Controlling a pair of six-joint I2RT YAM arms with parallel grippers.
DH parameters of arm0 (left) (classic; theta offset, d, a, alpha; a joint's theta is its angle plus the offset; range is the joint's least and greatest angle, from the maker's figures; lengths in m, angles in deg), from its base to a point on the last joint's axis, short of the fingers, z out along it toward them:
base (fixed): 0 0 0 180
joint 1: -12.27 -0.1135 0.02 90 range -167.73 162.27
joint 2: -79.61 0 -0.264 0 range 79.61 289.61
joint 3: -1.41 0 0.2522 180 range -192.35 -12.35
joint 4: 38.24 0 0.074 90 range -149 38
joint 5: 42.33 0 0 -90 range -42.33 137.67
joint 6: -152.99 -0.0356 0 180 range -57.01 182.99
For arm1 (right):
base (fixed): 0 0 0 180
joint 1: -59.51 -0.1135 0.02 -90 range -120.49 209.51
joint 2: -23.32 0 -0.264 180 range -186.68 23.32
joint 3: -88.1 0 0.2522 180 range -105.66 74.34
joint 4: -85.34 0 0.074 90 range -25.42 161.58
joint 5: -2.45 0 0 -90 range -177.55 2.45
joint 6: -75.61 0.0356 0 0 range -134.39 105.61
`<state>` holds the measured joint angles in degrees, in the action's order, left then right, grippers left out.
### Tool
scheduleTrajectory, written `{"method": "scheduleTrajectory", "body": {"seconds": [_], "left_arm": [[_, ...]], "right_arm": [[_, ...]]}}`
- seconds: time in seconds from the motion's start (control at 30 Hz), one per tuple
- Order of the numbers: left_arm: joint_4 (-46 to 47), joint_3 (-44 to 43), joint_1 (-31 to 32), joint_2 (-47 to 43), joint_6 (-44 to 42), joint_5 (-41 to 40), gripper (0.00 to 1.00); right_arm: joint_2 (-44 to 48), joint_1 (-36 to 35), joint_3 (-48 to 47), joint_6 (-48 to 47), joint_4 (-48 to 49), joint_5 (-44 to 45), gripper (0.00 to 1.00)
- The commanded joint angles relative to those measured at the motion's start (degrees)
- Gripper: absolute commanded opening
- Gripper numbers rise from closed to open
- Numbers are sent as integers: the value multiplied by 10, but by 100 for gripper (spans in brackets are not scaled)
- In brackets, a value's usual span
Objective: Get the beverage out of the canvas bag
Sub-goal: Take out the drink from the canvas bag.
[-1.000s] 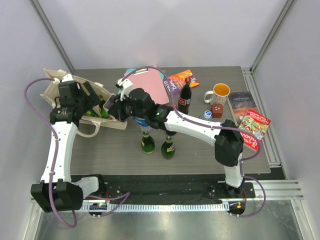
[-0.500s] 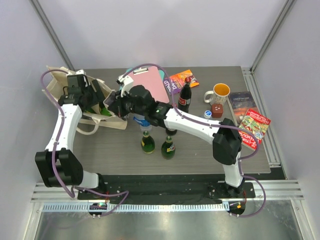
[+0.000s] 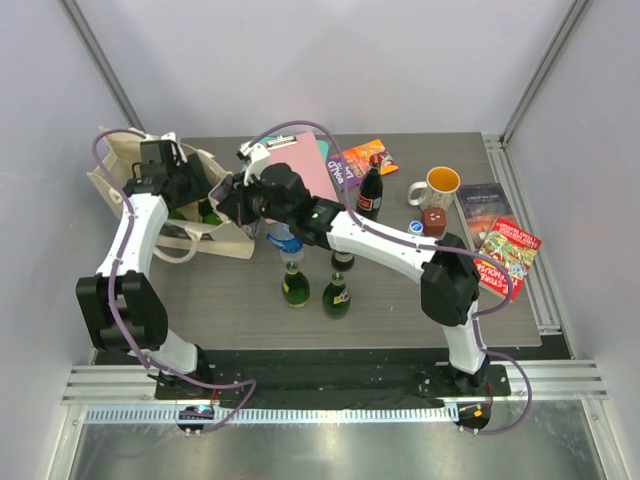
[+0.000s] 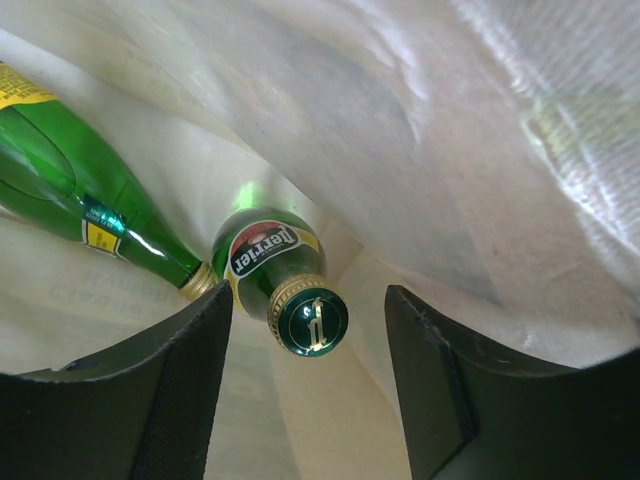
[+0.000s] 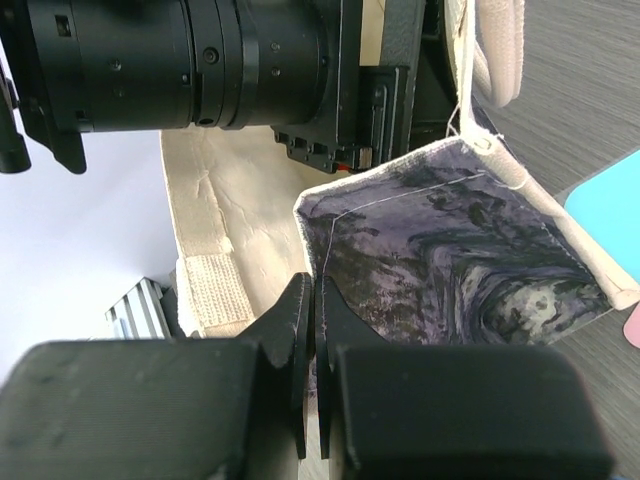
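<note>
The left gripper, wide open inside the canvas bag, brackets the cap of a green bottle labelled "Perrier" without touching it. The right gripper is clamped on the bag's rim.

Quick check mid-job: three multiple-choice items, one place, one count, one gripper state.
1. Where is the Perrier bottle?
A) inside the canvas bag, ahead of the left gripper
B) standing outside the bag
C) clamped in the right gripper
2. Green bottles in the left wrist view?
A) one
B) two
C) four
3. The right gripper is:
A) open, touching nothing
B) shut on a bottle
C) shut on the bag's edge
Answers: 1 A, cloth lies all around it; 2 B, the Perrier and a second green bottle beside it; 3 C, cloth is pinched in its closed jaws.
</note>
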<state>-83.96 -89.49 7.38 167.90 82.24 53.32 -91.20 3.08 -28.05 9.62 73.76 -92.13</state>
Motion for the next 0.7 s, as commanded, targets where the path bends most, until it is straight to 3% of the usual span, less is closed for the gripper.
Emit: {"method": "scheduleTrajectory", "body": {"seconds": [0.0,0.43,0.53,0.57,0.67], "left_arm": [[17,-21,7,7,-19,-4,61],[6,-33,25,32,-44,-39,46],[6,-40,25,37,-53,-36,34],[5,-42,26,38,-54,-34,21],[-3,-51,27,35,-62,-27,1]], "right_arm": [[-24,5,-16,0,-27,12,6],[-32,15,-31,5,-31,8,6],[-33,16,-30,7,-31,8,6],[-33,17,-30,7,-31,7,6],[-32,18,-29,7,-32,7,6]]}}
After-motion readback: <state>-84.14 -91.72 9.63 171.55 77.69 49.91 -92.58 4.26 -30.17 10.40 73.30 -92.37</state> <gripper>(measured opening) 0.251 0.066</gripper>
